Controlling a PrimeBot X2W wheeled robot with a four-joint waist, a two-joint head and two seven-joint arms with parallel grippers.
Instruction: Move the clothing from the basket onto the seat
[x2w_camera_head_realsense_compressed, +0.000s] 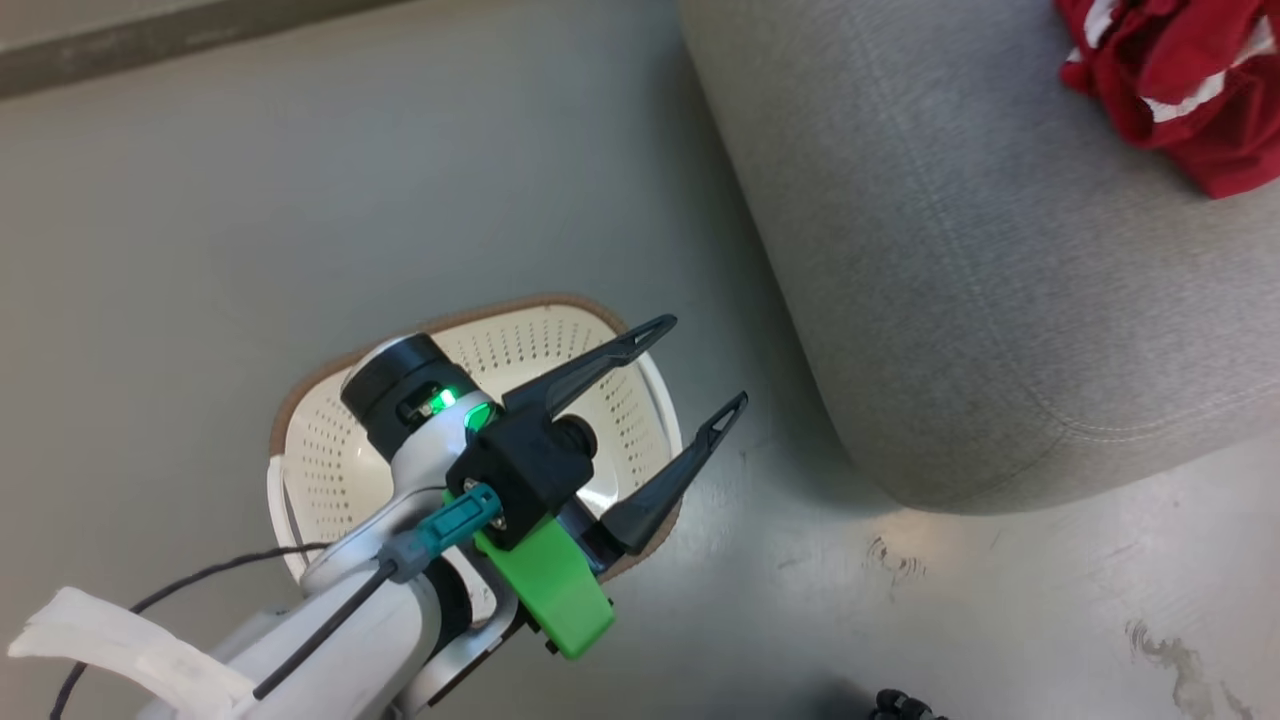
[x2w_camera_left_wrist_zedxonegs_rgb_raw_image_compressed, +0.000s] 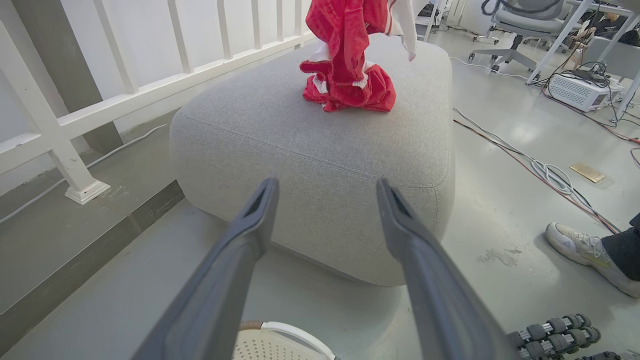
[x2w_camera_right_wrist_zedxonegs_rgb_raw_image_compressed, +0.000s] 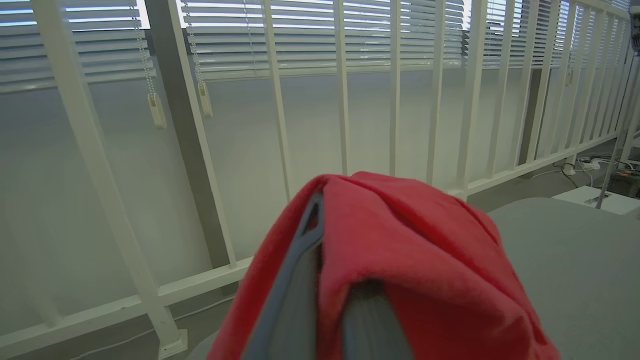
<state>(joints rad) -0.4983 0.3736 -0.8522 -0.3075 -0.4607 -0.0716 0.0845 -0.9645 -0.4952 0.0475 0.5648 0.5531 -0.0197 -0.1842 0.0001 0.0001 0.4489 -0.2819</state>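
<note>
Under my spread left hand (x2w_camera_head_realsense_compressed: 706, 358) the basket (x2w_camera_head_realsense_compressed: 320, 470) shows bare walls. On the seat (x2w_camera_head_realsense_compressed: 1000, 300) lies clothing (x2w_camera_head_realsense_compressed: 1180, 90); the right wrist view shows my right hand (x2w_camera_right_wrist_zedxonegs_rgb_raw_image_compressed: 332, 260) clamped on it.

This looks like an office used as a lab: a wheeled swivel chair (x2w_camera_left_wrist_zedxonegs_rgb_raw_image_compressed: 522, 22), loose cables (x2w_camera_left_wrist_zedxonegs_rgb_raw_image_compressed: 547, 172) trailing across the bare grey floor (x2w_camera_left_wrist_zedxonegs_rgb_raw_image_compressed: 100, 300), a white railing (x2w_camera_right_wrist_zedxonegs_rgb_raw_image_compressed: 345, 125) and slatted window blinds (x2w_camera_right_wrist_zedxonegs_rgb_raw_image_compressed: 300, 35).

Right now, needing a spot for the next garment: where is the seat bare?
The seat is bare from the clothing down to its rounded edge by the basket. Crowded at the far end, where the clothing lies.
</note>
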